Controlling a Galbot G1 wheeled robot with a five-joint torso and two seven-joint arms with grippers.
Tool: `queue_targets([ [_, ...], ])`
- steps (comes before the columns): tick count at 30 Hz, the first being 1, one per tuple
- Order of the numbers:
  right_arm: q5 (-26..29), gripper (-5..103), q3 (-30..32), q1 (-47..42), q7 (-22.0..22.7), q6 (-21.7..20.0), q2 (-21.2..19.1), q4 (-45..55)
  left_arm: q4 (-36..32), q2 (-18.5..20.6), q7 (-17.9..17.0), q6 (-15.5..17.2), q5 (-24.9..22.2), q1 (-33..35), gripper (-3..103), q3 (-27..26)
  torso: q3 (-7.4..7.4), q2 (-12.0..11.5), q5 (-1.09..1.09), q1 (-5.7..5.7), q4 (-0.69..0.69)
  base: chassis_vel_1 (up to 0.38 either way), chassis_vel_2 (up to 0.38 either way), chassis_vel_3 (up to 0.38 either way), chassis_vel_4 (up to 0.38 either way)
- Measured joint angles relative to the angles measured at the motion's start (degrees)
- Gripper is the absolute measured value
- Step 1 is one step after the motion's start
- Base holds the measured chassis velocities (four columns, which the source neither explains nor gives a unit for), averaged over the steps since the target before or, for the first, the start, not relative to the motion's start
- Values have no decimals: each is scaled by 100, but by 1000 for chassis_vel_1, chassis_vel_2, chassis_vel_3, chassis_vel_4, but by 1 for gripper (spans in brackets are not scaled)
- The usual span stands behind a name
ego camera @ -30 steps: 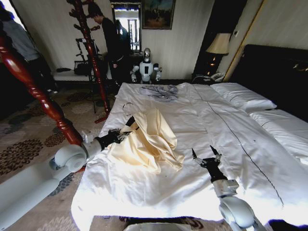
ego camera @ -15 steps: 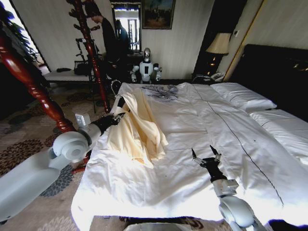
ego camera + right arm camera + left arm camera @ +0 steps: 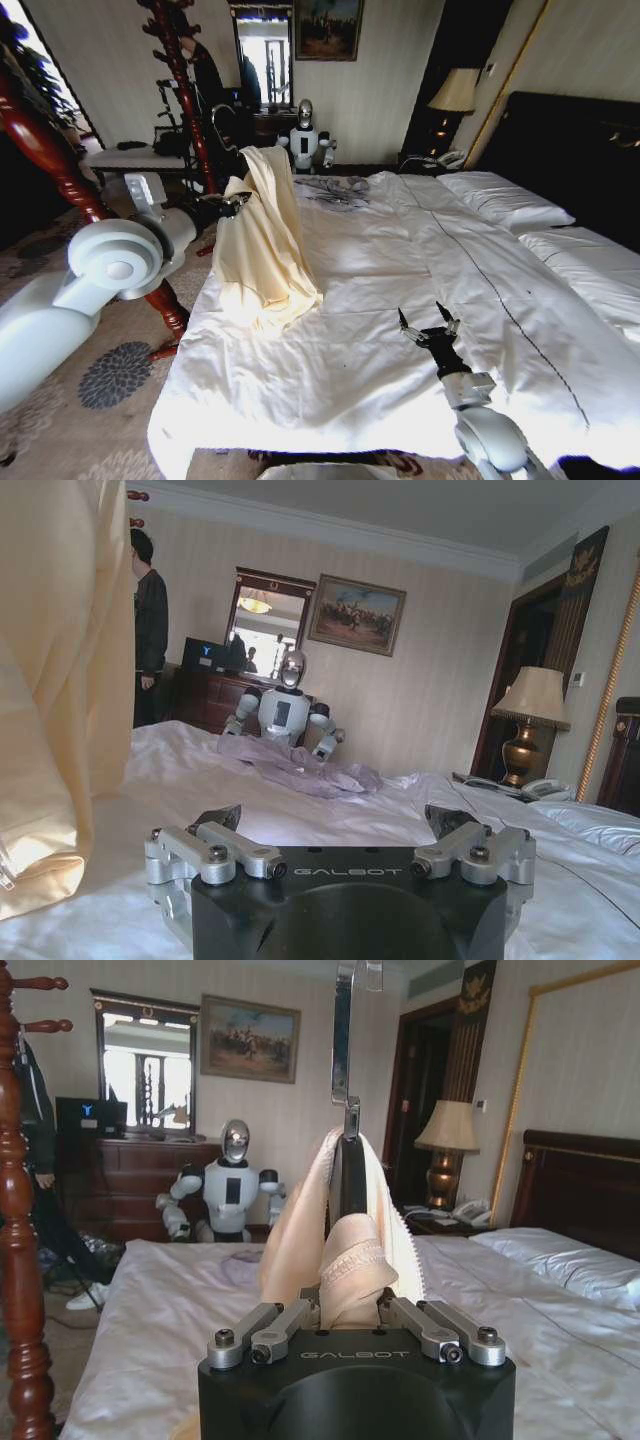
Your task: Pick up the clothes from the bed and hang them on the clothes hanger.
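My left gripper [image 3: 232, 205] is shut on the clothes [image 3: 265, 240], a pale cream-yellow garment lifted over the left edge of the bed [image 3: 420, 270]. Its upper part hangs in the air and its lower hem still lies on the sheet. In the left wrist view the fingers [image 3: 285, 1322] pinch a bunch of the fabric [image 3: 350, 1260]. The black clothes hanger [image 3: 350, 1175] stands inside the garment, its silver hook [image 3: 342, 1030] rising above. My right gripper [image 3: 428, 322] hovers open above the sheet near the bed's foot, nothing between its fingers [image 3: 225, 825]. The garment [image 3: 60, 680] hangs close beside it.
A grey garment [image 3: 335, 190] lies at the far end of the bed, pillows [image 3: 510, 205] at the right by the dark headboard. A red-brown wooden coat stand [image 3: 190, 110] rises left of the bed, another turned post [image 3: 60, 170] nearer me. A small robot figure [image 3: 305, 135] stands beyond.
My left arm has lifted the garment off the sheet, up and toward the bed's left edge and the coat stand. The right gripper has stayed where it was.
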Motion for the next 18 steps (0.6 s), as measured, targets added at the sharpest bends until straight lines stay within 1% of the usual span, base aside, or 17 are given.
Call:
queue_targets([
  [1,0,100,-1,1,0,0,1,0,36,27,-231,131,-334,-244,19,30,0,0,1,0,-1,0,0,0,0],
  [2,0,100,0,1,1,-1,1,0,69,38,-343,189,-491,-367,19,47,0,0,1,0,-2,0,0,0,0],
  [3,0,100,0,1,1,-1,1,0,69,38,-343,189,-491,-367,19,47,0,0,1,0,-2,0,0,0,0],
  [4,0,100,0,1,2,-1,0,0,157,60,-491,296,-674,-598,19,98,0,0,1,0,-2,0,0,0,0],
  [6,0,100,0,2,2,-2,1,0,408,100,-667,437,-903,-1123,19,258,0,0,0,0,-1,0,0,0,0],
  [7,0,100,0,2,2,-2,1,0,408,100,-667,437,-903,-1123,19,258,0,0,0,0,-1,0,0,0,0],
  [10,0,100,0,2,2,-3,1,-1,855,72,-851,665,-1327,-1935,19,457,0,0,1,0,-1,0,0,0,0],
  [11,0,100,0,2,2,-3,1,-1,855,72,-851,665,-1327,-1935,19,457,0,0,1,0,-1,0,0,0,0],
  [14,0,100,0,2,2,-3,1,0,1148,13,-1144,911,-1986,-2613,19,751,0,0,0,0,-1,0,0,0,0],
  [15,0,100,0,2,2,-3,1,0,1148,13,-1144,911,-1986,-2613,19,751,0,0,0,0,-1,0,0,0,0],
  [18,0,100,0,2,2,-3,1,0,1301,-34,-1358,963,-2185,-3024,19,1043,0,0,2,0,-3,0,0,0,0],
])
